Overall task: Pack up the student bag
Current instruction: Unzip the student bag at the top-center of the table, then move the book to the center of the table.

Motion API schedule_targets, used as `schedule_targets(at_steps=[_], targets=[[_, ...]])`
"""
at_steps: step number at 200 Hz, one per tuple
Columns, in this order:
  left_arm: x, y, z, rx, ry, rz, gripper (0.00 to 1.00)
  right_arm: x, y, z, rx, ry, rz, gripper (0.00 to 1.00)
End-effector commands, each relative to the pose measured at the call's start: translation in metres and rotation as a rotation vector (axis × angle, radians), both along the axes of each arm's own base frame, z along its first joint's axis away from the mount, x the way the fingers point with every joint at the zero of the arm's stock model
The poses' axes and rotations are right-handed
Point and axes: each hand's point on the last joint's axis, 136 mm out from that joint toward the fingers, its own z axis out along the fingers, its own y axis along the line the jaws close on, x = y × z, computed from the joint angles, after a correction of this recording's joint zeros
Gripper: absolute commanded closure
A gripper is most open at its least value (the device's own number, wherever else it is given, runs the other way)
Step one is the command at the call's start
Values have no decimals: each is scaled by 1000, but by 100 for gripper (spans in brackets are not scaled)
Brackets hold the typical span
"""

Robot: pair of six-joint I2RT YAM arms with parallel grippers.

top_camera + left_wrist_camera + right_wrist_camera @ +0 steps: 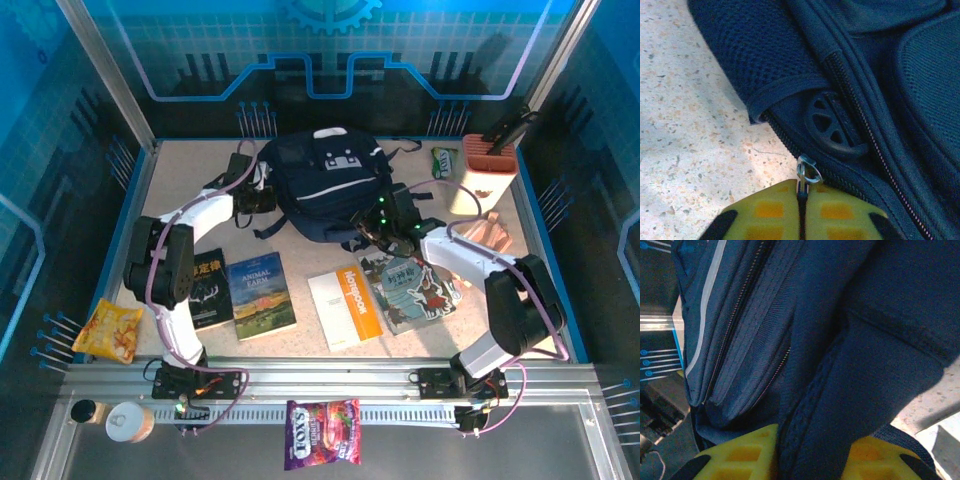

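Both my arms reach the student bag (325, 185), which lies at 12 o'clock on the table (300, 262).
Books lie in a row at the bag's 6 o'clock: "ANIMAL FARM" (261, 293) and an orange "Notebook" (345, 307); a "FOX'S" packet (322, 433) sits on the near rail. My left arm bends to the bag's 9 o'clock, left fingers (787, 202) pressed together on the zipper pull (809, 170). At 4 o'clock, my right fingers (747, 452) pinch a bag fold.
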Motion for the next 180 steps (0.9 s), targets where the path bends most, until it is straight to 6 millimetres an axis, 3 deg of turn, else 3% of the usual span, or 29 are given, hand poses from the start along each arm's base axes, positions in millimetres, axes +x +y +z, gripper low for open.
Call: schedule_targets(at_steps=[1, 16, 34, 66, 102, 145, 159, 164, 180], targets=[[17, 14, 20, -1, -65, 67, 75, 7, 23, 0, 29, -18, 30, 72], [8, 19, 26, 0, -57, 97, 62, 11, 30, -7, 14, -4, 45, 68], [-12, 29, 35, 9, -38, 149, 58, 16, 29, -10, -32, -4, 64, 58], [-53, 48, 43, -8, -3, 270, 49, 18, 6, 8, -192, -71, 135, 35], [-100, 62, 53, -84, 13, 377, 33, -3, -21, 23, -392, -115, 194, 1], [-144, 77, 65, -160, 16, 441, 15, -33, -16, 48, -543, -208, 330, 0], [-152, 81, 69, -193, 1, 453, 8, -41, -1, 51, -583, -244, 398, 0], [-153, 82, 71, -204, -7, 454, 1, -44, 5, 51, -597, -252, 426, 0], [-158, 85, 74, -229, -26, 450, 1, -54, 31, 47, -638, -268, 521, 0]])
